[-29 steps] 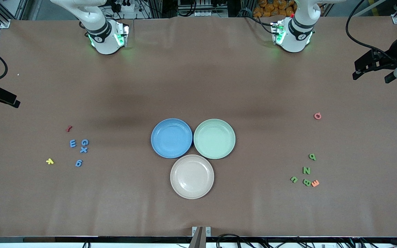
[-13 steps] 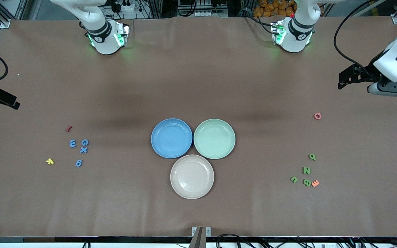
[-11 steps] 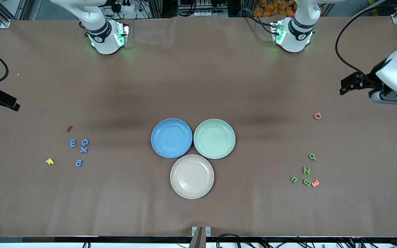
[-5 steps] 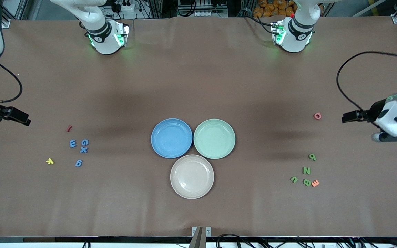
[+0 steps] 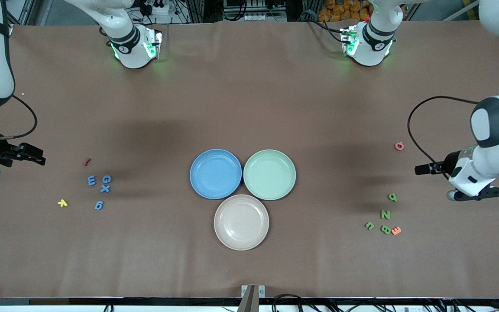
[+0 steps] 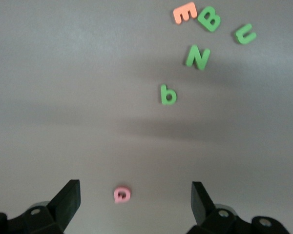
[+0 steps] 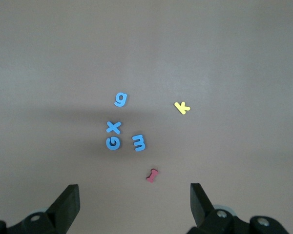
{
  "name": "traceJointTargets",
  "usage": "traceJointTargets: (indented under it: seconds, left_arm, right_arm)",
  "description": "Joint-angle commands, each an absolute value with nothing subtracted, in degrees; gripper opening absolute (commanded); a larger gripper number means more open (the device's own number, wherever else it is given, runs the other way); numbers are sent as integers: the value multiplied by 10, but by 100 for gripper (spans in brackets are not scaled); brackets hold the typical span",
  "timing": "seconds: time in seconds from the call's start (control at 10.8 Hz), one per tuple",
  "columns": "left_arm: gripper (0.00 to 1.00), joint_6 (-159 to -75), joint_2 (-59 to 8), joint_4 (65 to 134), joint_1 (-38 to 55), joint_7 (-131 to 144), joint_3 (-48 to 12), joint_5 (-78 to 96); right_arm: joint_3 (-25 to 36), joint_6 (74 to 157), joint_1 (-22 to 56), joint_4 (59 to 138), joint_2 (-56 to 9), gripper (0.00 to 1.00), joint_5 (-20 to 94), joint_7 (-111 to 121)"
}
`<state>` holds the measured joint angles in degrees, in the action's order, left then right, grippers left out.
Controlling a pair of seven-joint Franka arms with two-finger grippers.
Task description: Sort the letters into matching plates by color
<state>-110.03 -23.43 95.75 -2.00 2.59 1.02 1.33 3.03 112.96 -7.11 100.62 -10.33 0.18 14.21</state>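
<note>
Four blue letters (image 5: 102, 188) lie in a cluster toward the right arm's end of the table and also show in the right wrist view (image 7: 118, 127). Four green letters (image 5: 385, 214) lie toward the left arm's end and also show in the left wrist view (image 6: 198, 57). The blue plate (image 5: 215, 173) and the pale green plate (image 5: 269, 174) sit side by side at mid-table, both empty. My left gripper (image 5: 425, 169) (image 6: 135, 204) is open and empty, over the table beside the green letters. My right gripper (image 5: 37, 156) (image 7: 134, 202) is open and empty, over the table beside the blue letters.
A beige plate (image 5: 241, 222) touches both plates, nearer the front camera. A pink piece (image 5: 399, 146) and an orange E (image 5: 396, 230) lie by the green letters. A red piece (image 5: 86, 162) and a yellow piece (image 5: 62, 202) lie by the blue ones.
Both arms have swung in from the table's ends. The left gripper has come down toward the green letters, the right gripper toward the blue letters. Letters and plates have not moved.
</note>
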Motion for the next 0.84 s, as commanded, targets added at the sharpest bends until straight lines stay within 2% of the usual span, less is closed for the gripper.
traceJointTargets:
  seconds: [0.0, 0.28, 0.46, 0.74]
  left_arm:
    - [100, -1203, -286, 958, -21, 60, 7, 1]
    - [100, -1256, -325, 960, -15, 89, 6, 8]
    - [100, -1287, -353, 955, -11, 119, 6, 5]
    - [100, -1314, -377, 955, -2, 177, 6, 3]
  right_arm:
    - [25, 1181, -72, 1062, -119, 100, 14, 180]
    - [22, 1292, -71, 1138, -134, 100, 14, 182]
    - [22, 1313, -71, 1141, -153, 100, 14, 181]
    - [12, 1388, -74, 1160, -194, 100, 14, 182]
